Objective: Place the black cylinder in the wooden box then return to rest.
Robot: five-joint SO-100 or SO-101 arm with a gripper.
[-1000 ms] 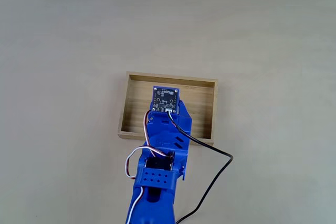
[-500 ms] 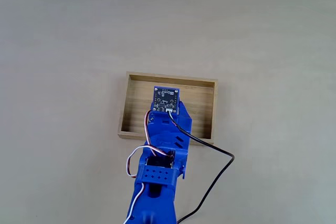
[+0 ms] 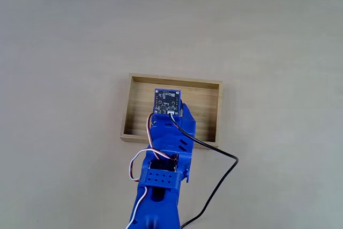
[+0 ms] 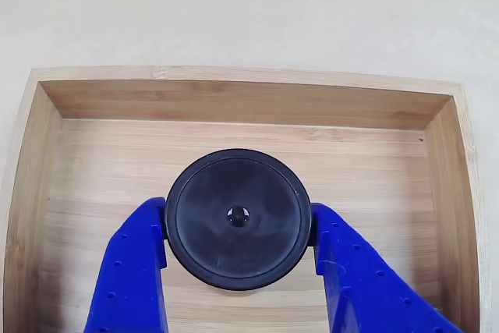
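The tool [image 4: 238,228] is clamped on the cylinder [image 4: 238,218], low centre of the other view, over the box [image 4: 242,104] floor. Best to lower until it stands flat, then part the fingers [image 4: 129,271] gently

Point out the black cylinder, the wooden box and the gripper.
black cylinder [image 4: 237,218], other view, centre of its circular top.
wooden box [image 4: 242,104], other view, inner face of far wall.
gripper [image 4: 238,259], other view, midway between blue fingers.
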